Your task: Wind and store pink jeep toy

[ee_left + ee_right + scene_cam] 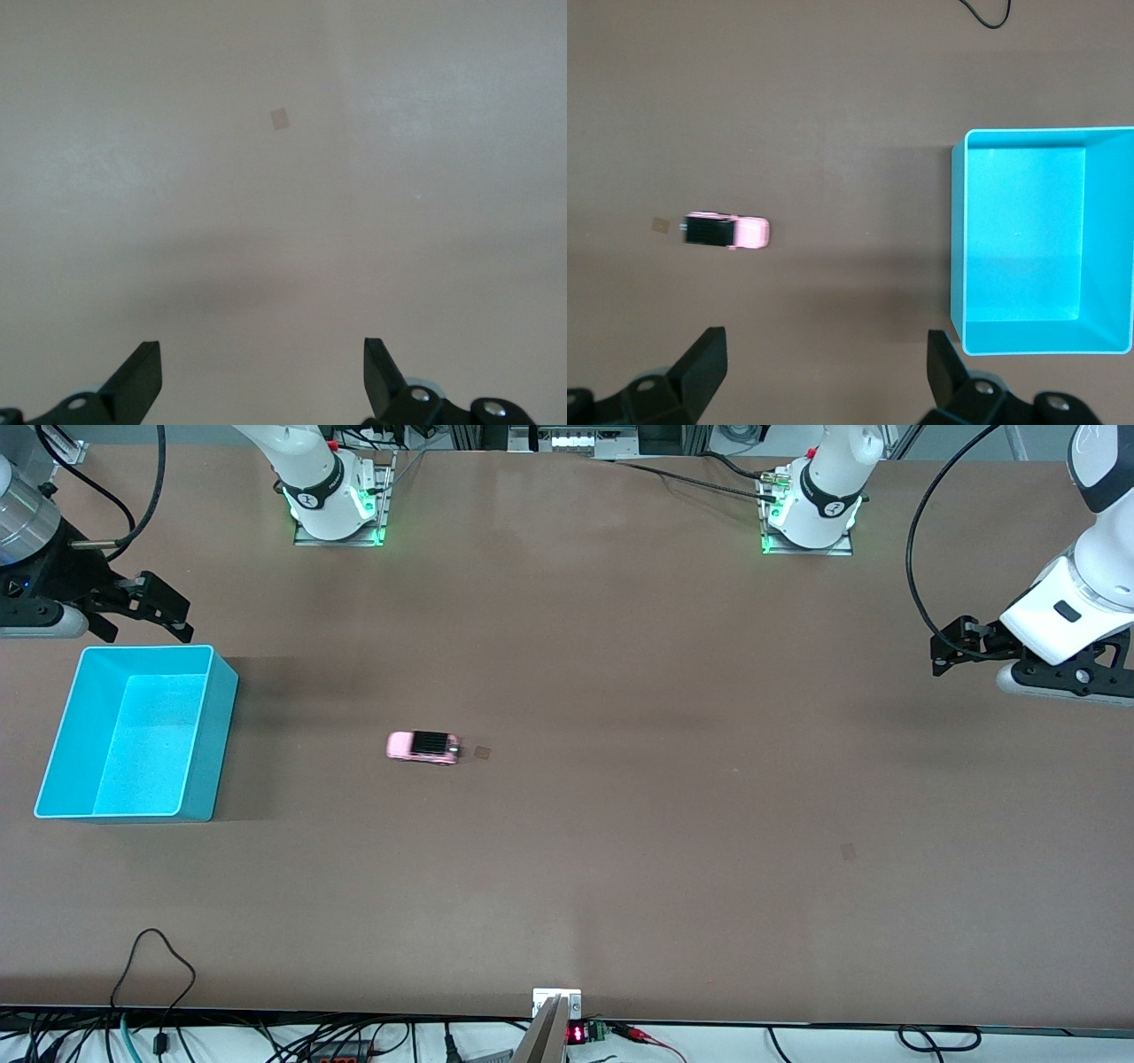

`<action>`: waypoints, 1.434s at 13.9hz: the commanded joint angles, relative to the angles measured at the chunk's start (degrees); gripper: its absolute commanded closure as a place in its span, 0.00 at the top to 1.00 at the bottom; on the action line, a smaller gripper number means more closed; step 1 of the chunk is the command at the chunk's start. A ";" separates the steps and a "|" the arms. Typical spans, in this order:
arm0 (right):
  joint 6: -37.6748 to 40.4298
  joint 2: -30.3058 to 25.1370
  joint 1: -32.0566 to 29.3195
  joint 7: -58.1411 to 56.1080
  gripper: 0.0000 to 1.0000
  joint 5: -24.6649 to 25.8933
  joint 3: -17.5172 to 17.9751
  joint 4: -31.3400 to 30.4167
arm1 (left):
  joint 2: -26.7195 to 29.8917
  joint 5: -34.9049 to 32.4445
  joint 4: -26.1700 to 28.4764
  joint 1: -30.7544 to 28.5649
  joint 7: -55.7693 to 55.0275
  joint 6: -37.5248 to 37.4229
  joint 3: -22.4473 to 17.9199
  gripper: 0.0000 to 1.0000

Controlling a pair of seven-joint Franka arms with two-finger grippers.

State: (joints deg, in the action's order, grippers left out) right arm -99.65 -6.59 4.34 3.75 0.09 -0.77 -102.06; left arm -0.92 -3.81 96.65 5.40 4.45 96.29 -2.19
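The pink jeep toy (423, 746) stands alone on the brown table near its middle, between the turquoise bin (53, 753) and the table's centre. It also shows in the right wrist view (727, 232), with the bin (958, 248) beside it. My right gripper (155, 609) hangs open and empty above the table just past the bin's rim at the right arm's end (825, 363). My left gripper (952, 646) hangs open and empty over bare table at the left arm's end (262, 372).
A small tan square patch (483, 753) lies on the table close beside the jeep. Another faint patch (849, 851) lies nearer the front camera toward the left arm's end (280, 119). Cables run along the table's front edge.
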 commanded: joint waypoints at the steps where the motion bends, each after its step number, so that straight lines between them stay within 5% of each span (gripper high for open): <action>1: 0.68 -0.27 -0.39 -0.67 1.00 0.52 0.24 0.02 | 1.00 0.20 -0.32 0.49 1.17 -1.80 -0.27 1.00; 9: 6.65 1.40 -0.56 -1.37 1.00 0.52 0.24 0.37 | 0.92 0.12 -0.76 0.93 1.35 -2.51 -0.01 1.00; 12: 8.77 3.24 -1.26 -11.61 1.00 0.52 0.16 -0.68 | 0.92 0.03 -0.76 1.02 1.26 -2.51 0.87 1.00; 20: -10.61 4.21 -4.69 -47.81 1.00 0.52 0.16 -18.06 | 0.65 -0.24 -1.55 0.58 1.26 -2.51 2.28 1.00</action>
State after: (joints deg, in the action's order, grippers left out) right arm -104.60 -1.58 0.81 -35.30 0.15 -1.09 -114.91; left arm -0.57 -3.80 95.90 6.38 4.85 94.85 -0.09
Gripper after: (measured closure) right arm 0.000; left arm 0.000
